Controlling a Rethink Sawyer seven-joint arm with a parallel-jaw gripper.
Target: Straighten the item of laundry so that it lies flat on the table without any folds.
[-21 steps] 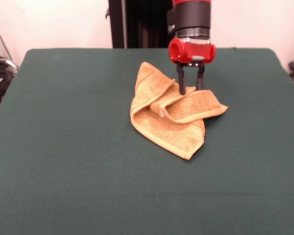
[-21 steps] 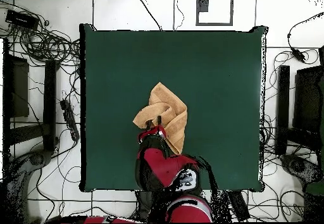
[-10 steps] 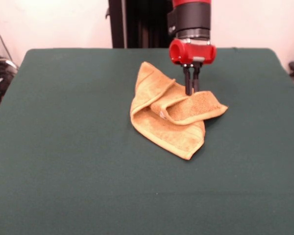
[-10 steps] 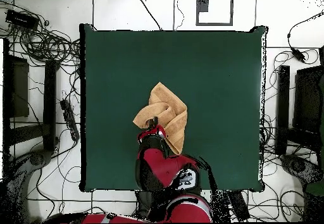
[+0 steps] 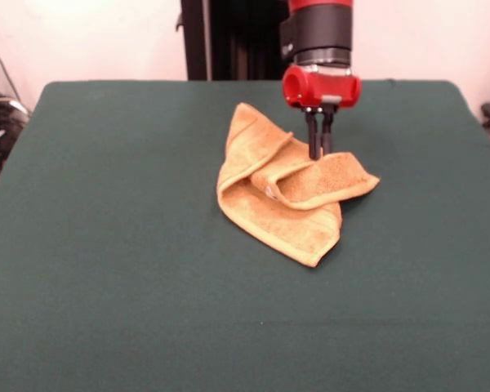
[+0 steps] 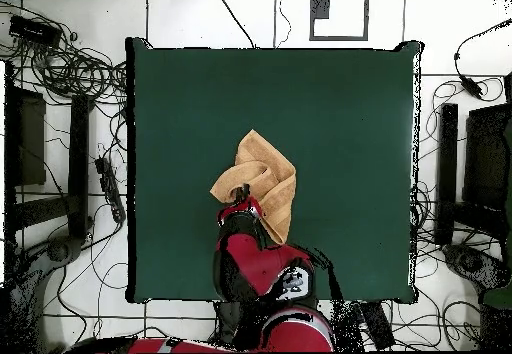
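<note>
The item of laundry (image 5: 286,196), an orange-tan towel, lies crumpled on the green table (image 5: 106,245), right of centre toward the far side. One flap is folded over the rest, and a corner points toward the near edge. My gripper (image 5: 319,155) hangs at a slant from the red wrist, its two dark fingers pressed together and shut on the upper edge of the folded flap. From overhead, the item of laundry (image 6: 265,178) sits near the middle of the table (image 6: 350,120), and my gripper (image 6: 240,196) is at the towel's lower left edge with the arm covering part of it.
Green cloth surrounds the towel on all sides. In the overhead view, cables (image 6: 70,70) and dark equipment (image 6: 30,140) lie on the floor to the left of the table, with more gear (image 6: 480,170) to the right.
My fingers stood apart over the flap's edge one second ago and have since shut on it. The towel and the arm have stayed in place.
</note>
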